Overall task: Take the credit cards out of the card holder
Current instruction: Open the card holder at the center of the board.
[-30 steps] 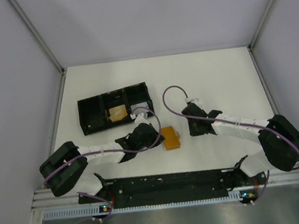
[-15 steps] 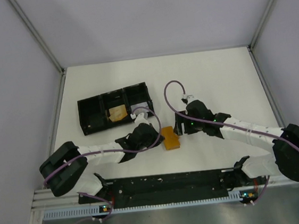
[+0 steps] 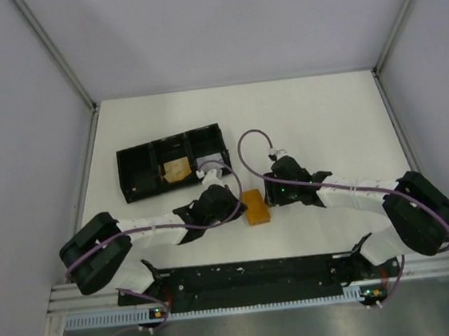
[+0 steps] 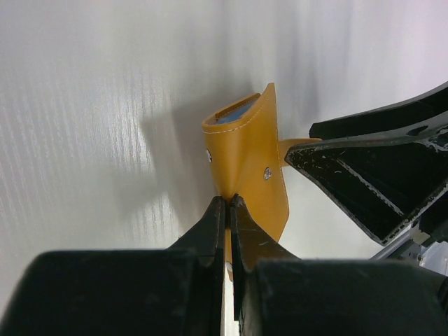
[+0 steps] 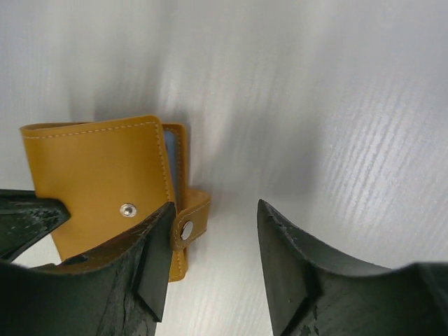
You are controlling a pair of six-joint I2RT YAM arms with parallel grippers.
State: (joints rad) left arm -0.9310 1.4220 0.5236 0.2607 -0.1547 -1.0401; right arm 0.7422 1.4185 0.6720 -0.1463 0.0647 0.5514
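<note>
Here, stitched orange-tan card holder (image 5: pixel 98 182), silver snaps (image 5: pixel 127 209), blue credit cards (image 4: pixel 234 112) inside.

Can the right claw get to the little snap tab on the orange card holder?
Probably yes: the right claw stands open, and the card holder's snap tab lies right beside one finger with nothing between.

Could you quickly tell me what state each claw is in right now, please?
Left claw: closed, pinching the edge of the card holder.
Right claw: open, holding nothing, right beside the card holder.
</note>
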